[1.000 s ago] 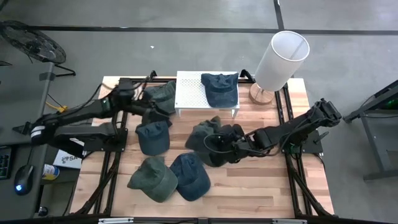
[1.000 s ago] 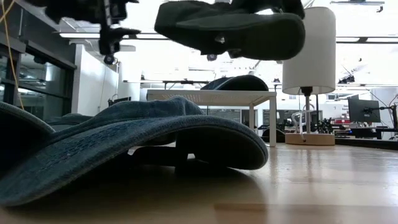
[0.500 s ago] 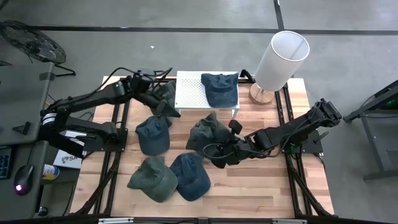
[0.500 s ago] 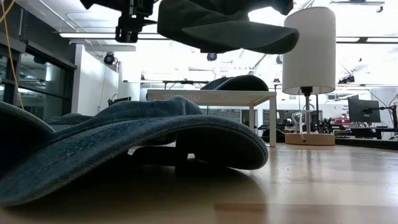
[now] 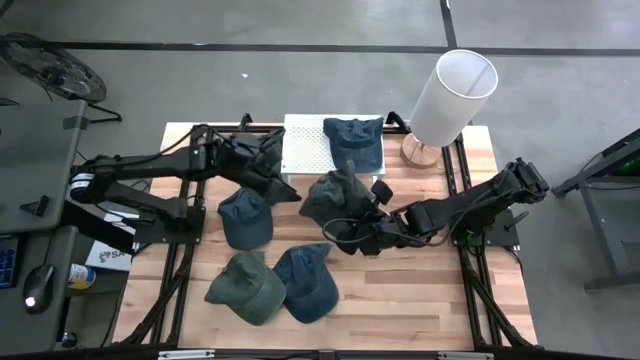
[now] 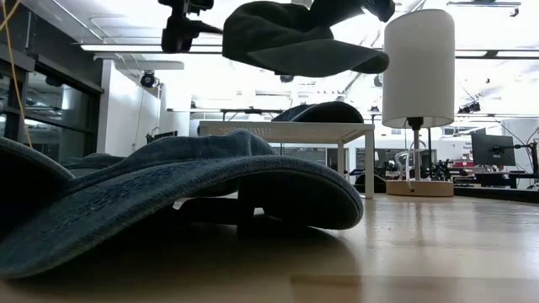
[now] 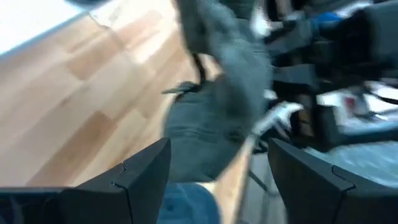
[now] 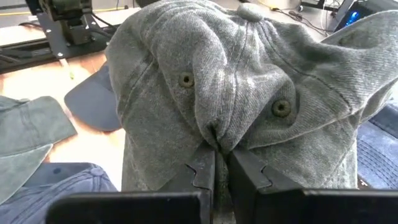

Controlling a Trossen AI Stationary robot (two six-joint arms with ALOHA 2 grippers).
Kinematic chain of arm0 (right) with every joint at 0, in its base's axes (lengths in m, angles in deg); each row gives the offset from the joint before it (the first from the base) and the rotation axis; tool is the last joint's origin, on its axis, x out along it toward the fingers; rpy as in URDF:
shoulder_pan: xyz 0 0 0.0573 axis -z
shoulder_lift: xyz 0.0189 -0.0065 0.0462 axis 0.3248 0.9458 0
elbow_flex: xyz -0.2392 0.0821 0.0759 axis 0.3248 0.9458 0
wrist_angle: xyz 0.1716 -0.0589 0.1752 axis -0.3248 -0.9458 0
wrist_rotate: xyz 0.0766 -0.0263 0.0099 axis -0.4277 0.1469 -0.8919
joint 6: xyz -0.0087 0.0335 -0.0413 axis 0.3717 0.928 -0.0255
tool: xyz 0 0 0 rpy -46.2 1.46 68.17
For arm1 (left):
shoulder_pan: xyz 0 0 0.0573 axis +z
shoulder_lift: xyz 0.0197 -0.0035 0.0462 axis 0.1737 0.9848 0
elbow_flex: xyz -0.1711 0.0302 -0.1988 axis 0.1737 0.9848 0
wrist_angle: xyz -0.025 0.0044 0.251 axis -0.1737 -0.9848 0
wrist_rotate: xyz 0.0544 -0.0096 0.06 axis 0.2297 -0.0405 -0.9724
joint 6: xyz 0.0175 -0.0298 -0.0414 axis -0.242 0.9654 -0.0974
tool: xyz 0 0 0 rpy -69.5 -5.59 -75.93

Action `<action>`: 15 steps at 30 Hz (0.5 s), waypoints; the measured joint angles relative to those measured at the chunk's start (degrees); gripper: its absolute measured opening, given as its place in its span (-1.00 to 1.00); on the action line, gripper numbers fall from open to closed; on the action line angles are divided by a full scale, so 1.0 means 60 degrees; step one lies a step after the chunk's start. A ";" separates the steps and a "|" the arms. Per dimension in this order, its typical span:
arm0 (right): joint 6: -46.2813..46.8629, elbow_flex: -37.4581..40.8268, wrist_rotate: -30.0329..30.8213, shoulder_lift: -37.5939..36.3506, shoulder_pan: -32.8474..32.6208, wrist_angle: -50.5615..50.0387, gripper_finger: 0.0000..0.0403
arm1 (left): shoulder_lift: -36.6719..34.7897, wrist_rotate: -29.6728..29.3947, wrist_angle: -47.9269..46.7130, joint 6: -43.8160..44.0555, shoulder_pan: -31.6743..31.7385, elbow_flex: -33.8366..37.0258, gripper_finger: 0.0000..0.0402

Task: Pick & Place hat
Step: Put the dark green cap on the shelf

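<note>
High view: the right gripper [image 5: 362, 232] holds a grey-green cap [image 5: 330, 200] clear of the tabletop [image 5: 420, 300] near its middle, fingers pinched together on the crown fabric. The left gripper [image 5: 283, 188], fingers apart and holding nothing, hangs just beside that cap, near the white rack [image 5: 305, 150] at the far edge, where a blue cap [image 5: 354, 143] lies. Three more caps lie toward the near edge.

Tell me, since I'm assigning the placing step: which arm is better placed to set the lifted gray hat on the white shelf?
Right. The right pincer is shut on the gray hat, lifted beside the white shelf. The left pincer is open and holds nothing.
</note>
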 joint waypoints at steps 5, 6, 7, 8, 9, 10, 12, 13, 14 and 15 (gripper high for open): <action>-0.0321 0.0000 -0.0144 0.0000 0.0078 0.0001 -0.93 | 0.0116 -0.1209 0.0664 0.0207 -0.0378 -0.0004 0.31; -0.0374 0.0000 -0.0158 0.0000 0.0093 0.0004 -0.93 | 0.0125 -0.1334 0.0788 0.0215 -0.0386 0.0014 0.31; -0.0405 0.0000 -0.0184 0.0000 0.0116 0.0011 -0.93 | 0.0166 -0.1500 0.1068 0.0215 -0.0389 0.0015 0.31; -0.0419 0.0000 -0.0256 0.0000 0.0129 0.0020 -0.93 | 0.0268 -0.1608 0.1409 0.0217 -0.0390 0.0001 0.31; -0.0425 0.0000 -0.0327 0.0000 0.0131 0.0049 -0.93 | 0.0351 -0.1663 0.1648 0.0237 -0.0386 -0.0011 0.31; -0.0486 0.0000 -0.0352 0.0000 0.0133 0.0110 -0.93 | 0.0424 -0.1680 0.1746 0.0299 -0.0381 -0.0003 0.31; -0.0628 0.0004 -0.0299 0.0000 0.0133 0.0268 -0.93 | 0.0695 -0.1718 0.2130 0.0398 -0.0379 0.0009 0.31; -0.0718 0.0004 -0.0274 0.0000 0.0133 0.0380 -0.93 | 0.0840 -0.1714 0.2331 0.0409 -0.0379 0.0004 0.31; -0.0787 0.0004 -0.0273 -0.0001 0.0134 0.0450 -0.93 | 0.0960 -0.1697 0.2305 0.0462 -0.0379 0.0004 0.31; -0.0806 0.0004 -0.0274 -0.0004 0.0151 0.0518 -0.93 | 0.1117 -0.1690 0.2384 0.0479 -0.0379 0.0007 0.31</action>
